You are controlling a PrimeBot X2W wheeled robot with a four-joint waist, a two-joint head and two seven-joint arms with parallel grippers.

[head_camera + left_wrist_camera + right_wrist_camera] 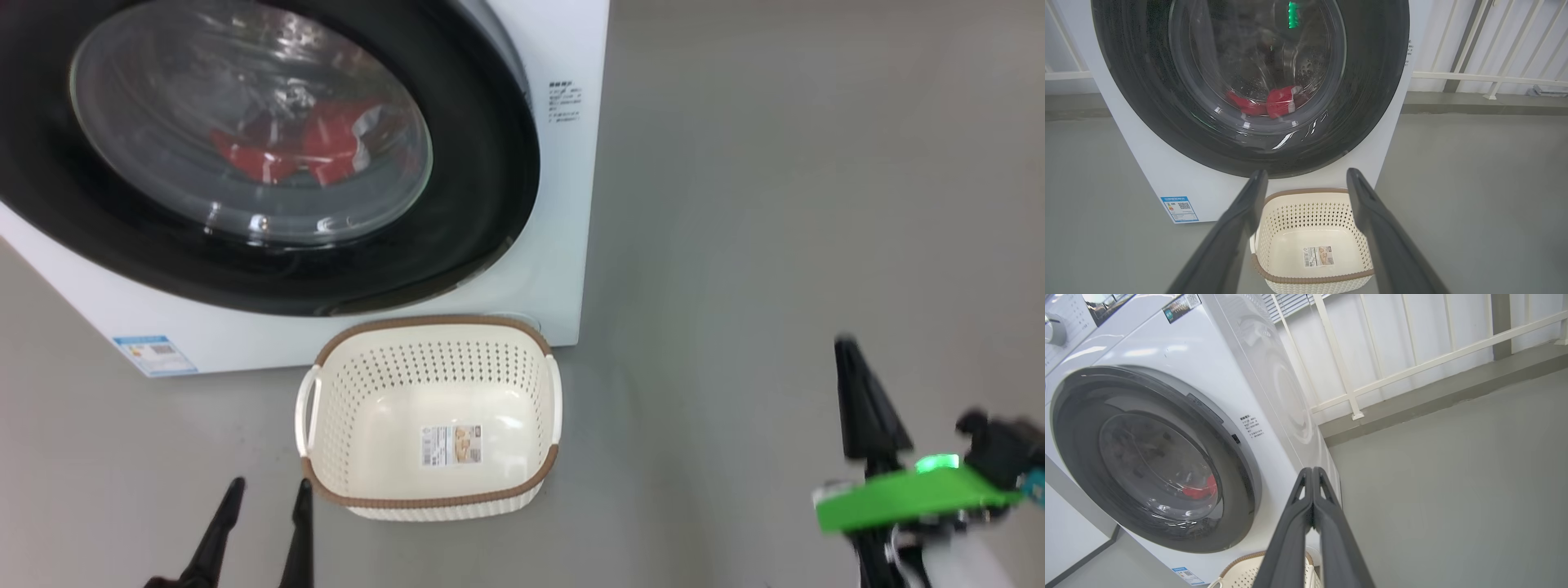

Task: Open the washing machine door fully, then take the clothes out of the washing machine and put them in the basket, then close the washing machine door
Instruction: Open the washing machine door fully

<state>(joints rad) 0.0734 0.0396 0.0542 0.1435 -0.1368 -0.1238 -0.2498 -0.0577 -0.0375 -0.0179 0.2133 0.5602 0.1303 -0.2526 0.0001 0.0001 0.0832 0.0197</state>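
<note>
The white washing machine (563, 245) stands at the upper left with its round black-rimmed door (482, 180) lying against its front. Through the glass I see red clothes (314, 151) in the drum; they also show as clothes (1274, 104) in the left wrist view. The cream basket (429, 416) with a brown rim sits on the floor right in front of the machine, with nothing in it but a paper label. My left gripper (265, 494) stands open just left of the basket. My right gripper (1312, 471) is shut on nothing, out over the floor to the right of the machine.
Grey floor (775, 204) spreads wide to the right of the machine. A white railing (1412, 363) and a low kerb run behind it. A blue label (155, 355) sits at the machine's lower left corner.
</note>
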